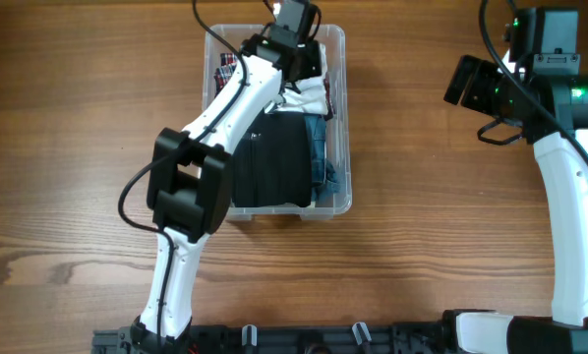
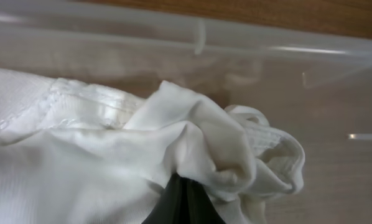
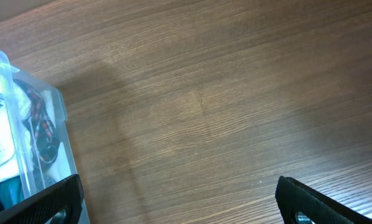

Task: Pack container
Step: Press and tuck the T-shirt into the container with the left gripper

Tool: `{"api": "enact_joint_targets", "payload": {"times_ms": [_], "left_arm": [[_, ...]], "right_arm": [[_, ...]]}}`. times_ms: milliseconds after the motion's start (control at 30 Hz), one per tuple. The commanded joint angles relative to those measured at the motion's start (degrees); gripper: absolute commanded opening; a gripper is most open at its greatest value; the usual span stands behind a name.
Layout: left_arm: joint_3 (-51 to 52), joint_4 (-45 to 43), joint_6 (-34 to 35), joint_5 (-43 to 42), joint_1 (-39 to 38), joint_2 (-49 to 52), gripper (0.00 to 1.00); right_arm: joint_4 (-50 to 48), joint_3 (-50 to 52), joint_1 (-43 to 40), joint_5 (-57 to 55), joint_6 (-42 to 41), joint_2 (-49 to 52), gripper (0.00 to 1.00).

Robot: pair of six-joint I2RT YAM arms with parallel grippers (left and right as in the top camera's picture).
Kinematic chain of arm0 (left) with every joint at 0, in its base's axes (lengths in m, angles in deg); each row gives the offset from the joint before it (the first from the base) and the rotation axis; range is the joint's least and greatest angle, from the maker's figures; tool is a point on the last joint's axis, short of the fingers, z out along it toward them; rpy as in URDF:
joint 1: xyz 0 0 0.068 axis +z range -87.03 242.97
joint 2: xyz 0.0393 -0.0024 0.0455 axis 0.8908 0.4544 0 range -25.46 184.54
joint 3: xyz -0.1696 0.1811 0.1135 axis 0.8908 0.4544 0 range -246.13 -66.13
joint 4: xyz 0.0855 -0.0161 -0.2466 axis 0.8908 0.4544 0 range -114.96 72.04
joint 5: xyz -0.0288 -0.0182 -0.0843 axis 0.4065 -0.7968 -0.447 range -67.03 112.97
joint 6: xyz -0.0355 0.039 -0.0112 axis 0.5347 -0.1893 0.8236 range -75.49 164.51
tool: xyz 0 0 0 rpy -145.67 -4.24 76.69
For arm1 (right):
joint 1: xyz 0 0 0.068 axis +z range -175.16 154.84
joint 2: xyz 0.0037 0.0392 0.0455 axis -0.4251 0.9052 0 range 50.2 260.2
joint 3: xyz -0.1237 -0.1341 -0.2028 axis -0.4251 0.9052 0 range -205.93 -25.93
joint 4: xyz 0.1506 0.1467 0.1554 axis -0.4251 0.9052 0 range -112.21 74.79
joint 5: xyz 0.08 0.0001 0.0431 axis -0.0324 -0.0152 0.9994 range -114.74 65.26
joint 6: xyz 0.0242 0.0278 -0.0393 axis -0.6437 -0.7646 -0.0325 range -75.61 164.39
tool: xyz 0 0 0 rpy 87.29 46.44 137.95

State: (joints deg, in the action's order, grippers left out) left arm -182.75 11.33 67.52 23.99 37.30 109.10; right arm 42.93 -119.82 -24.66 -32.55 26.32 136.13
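The clear plastic container (image 1: 339, 118) stands at the table's back centre. It holds a black folded garment (image 1: 274, 162), a blue one (image 1: 323, 157), a white cloth (image 1: 312, 96) and a red-patterned item (image 1: 223, 69). My left gripper (image 1: 296, 47) reaches into the container's far end. In the left wrist view its dark fingers (image 2: 185, 202) are shut on a bunched fold of the white cloth (image 2: 111, 155), near the container's clear wall (image 2: 248, 50). My right gripper (image 3: 180, 202) is open and empty above bare wood, right of the container (image 3: 15, 130).
The right arm (image 1: 569, 197) stands along the right edge of the wooden table (image 1: 422, 265). The left arm's links (image 1: 191, 187) cross over the container's left side. A dark rail (image 1: 304, 339) runs along the front edge.
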Motion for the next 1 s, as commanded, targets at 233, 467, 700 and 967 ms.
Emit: {"api": "enact_joint_targets", "payload": {"times_ms": [233, 467, 700, 967], "left_arm": [[0.22, 2.62, 0.33, 1.01, 0.76, -14.62, 0.04], [0.24, 14.97, 0.33, 4.74, 1.05, -20.9, 0.04], [0.42, 25.29, 0.39, 4.66, 2.23, -18.49, 0.04], [0.48, 28.28, 0.39, 4.39, 2.21, -11.17, 0.05]], "right_arm": [[-0.2, -0.24, -0.02, -0.79, 0.46, 0.22, 1.0], [-0.17, -0.24, -0.02, -0.79, 0.46, 0.22, 1.0], [-0.17, -0.24, -0.02, -0.79, 0.46, 0.22, 1.0], [-0.2, -0.24, -0.02, -0.79, 0.48, 0.22, 1.0]]}}
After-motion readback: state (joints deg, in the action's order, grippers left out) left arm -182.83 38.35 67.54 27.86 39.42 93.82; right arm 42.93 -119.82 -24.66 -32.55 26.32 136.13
